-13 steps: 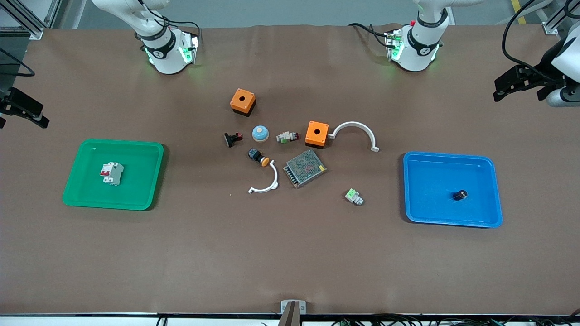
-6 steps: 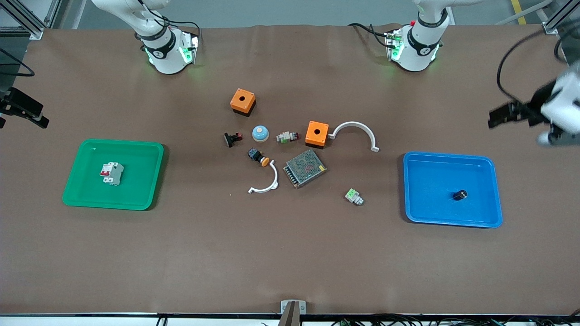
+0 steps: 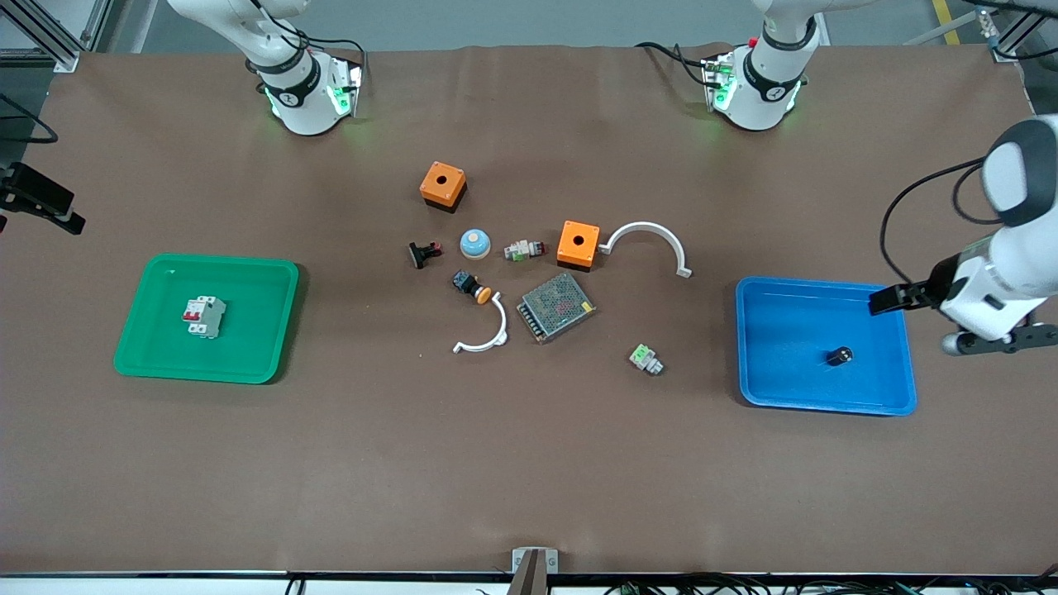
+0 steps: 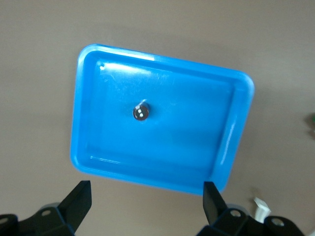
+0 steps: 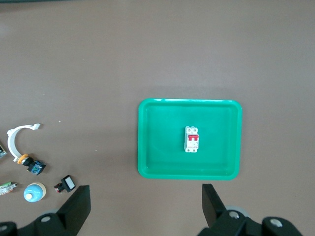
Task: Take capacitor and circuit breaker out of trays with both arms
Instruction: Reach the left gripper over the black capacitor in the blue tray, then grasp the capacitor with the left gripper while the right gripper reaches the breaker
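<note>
The capacitor [image 3: 840,356], a tiny dark cylinder, lies in the blue tray [image 3: 818,286]; it also shows in the left wrist view [image 4: 141,111]. My left gripper [image 3: 909,325] hangs open and empty high over the blue tray's edge at the left arm's end of the table, its own view [image 4: 147,194] showing wide-apart jaws. The breaker [image 3: 203,316], grey-white with red levers, lies in the green tray [image 3: 248,266] and shows in the right wrist view [image 5: 192,139]. My right gripper [image 5: 146,196] is open and empty, high up and away from the green tray.
In the middle of the table lie two orange boxes [image 3: 442,186] [image 3: 578,244], a mesh-covered box [image 3: 556,307], two white arcs [image 3: 649,226] [image 3: 496,326], a blue dome [image 3: 474,243], an orange-capped push button [image 3: 473,286], a black-and-red switch [image 3: 424,253] and a white-and-green part [image 3: 645,359].
My left arm has swung from the table's end toward the front camera and now hangs over the blue tray's edge. The right arm, capacitor and breaker have barely moved.
</note>
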Action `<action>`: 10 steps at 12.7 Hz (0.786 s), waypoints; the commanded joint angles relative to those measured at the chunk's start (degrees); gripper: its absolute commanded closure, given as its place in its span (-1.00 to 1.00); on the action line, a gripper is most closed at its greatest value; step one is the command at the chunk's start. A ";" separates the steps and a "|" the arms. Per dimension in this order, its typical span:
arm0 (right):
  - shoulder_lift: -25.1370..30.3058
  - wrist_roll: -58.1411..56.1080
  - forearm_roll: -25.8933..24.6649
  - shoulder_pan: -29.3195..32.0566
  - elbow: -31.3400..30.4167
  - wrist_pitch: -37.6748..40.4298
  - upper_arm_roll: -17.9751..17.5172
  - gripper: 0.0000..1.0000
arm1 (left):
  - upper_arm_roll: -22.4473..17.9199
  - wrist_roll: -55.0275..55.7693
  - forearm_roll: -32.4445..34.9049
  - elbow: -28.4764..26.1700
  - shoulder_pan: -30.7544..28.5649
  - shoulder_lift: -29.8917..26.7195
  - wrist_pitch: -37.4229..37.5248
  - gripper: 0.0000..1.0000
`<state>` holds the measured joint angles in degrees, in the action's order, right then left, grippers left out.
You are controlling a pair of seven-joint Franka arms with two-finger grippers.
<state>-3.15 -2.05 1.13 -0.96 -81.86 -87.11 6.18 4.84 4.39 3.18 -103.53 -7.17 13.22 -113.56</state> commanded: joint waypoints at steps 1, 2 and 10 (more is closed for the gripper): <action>-6.83 0.03 -0.52 4.63 0.29 -0.95 -0.46 -1.00 | 0.17 0.00 3.40 -9.21 -1.87 0.74 -13.31 -1.00; -9.13 -0.49 0.01 6.65 0.30 -1.56 -0.55 -1.00 | 0.17 0.00 3.50 -10.46 -2.14 2.32 -16.66 -1.00; -19.17 -0.76 -1.13 8.86 -4.41 -9.81 -0.46 -1.00 | 0.08 0.70 3.85 -9.77 -3.55 13.49 -27.15 -0.70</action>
<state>-23.11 -2.73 1.10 7.69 -82.71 -94.76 6.25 4.78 4.35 5.64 -114.39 -10.67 25.76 -140.18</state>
